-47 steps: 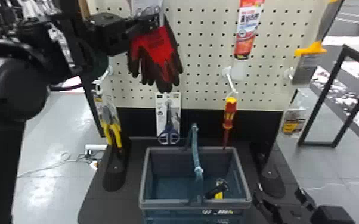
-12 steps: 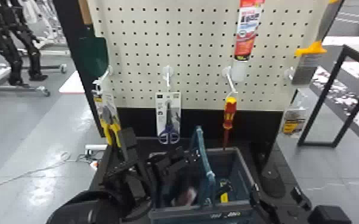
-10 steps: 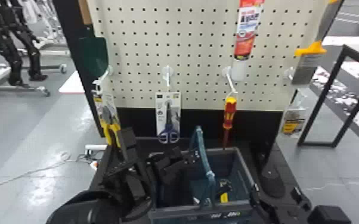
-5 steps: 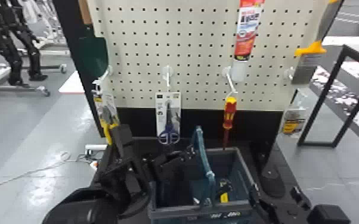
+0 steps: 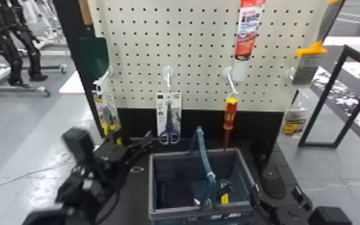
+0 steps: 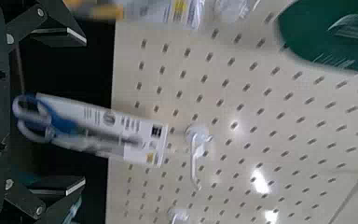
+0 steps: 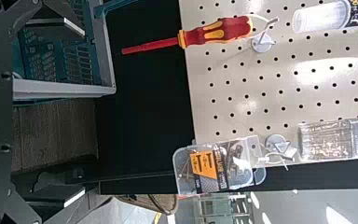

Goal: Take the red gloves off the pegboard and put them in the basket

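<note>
My left gripper [image 5: 149, 140] stands open at the basket's left, near the packaged scissors; in the left wrist view the left gripper [image 6: 85, 111] has its fingers wide apart, with nothing held. The basket [image 5: 151, 182] stands before the pegboard [image 5: 188, 45]. Low inside it, behind the front wall, lies a small white and red patch [image 5: 198, 202] beside a dark mass; the gloves' outline is hard to tell. My right gripper [image 5: 279, 199] is parked right of the basket, and the right gripper [image 7: 84, 112] is open and holds nothing.
A bare hook [image 5: 168, 76] is above the scissors [image 5: 169, 131]. A screwdriver [image 5: 230, 115] hangs behind the basket's right part, pliers [image 5: 107, 116] at the board's left. The basket's handle [image 5: 203, 149] stands up, and a yellow-black tool [image 5: 225, 196] lies inside.
Earlier the red gloves were at the board by my left gripper. It then came down over the basket and has since moved out to the left, away from it. The right arm stays put.
</note>
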You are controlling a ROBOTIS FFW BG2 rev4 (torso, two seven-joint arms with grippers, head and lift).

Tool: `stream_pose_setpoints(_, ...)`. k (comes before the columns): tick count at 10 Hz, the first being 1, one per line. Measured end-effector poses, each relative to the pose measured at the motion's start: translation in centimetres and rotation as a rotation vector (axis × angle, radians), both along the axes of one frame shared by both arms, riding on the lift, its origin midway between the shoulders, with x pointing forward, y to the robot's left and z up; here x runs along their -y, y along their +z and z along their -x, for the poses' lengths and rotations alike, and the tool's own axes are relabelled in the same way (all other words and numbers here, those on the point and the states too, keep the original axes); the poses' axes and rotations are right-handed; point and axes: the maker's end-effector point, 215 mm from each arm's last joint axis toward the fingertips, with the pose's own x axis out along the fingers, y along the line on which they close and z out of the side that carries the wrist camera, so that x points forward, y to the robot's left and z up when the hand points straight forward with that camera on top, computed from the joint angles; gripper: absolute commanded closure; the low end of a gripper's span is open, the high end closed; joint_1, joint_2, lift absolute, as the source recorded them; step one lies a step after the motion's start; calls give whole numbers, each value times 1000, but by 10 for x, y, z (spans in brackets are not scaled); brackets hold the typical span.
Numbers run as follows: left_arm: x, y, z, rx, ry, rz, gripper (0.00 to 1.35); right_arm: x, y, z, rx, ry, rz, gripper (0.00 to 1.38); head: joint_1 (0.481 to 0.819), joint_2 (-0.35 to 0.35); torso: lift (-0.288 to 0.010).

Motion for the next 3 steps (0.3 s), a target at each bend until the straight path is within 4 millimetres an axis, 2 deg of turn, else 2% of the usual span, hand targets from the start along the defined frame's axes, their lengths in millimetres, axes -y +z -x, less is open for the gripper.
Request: stream_pose_setpoints(3,-69,-45,66,14,306,22,242,6,0,3,-1,-26,2,121,549,0,-100)
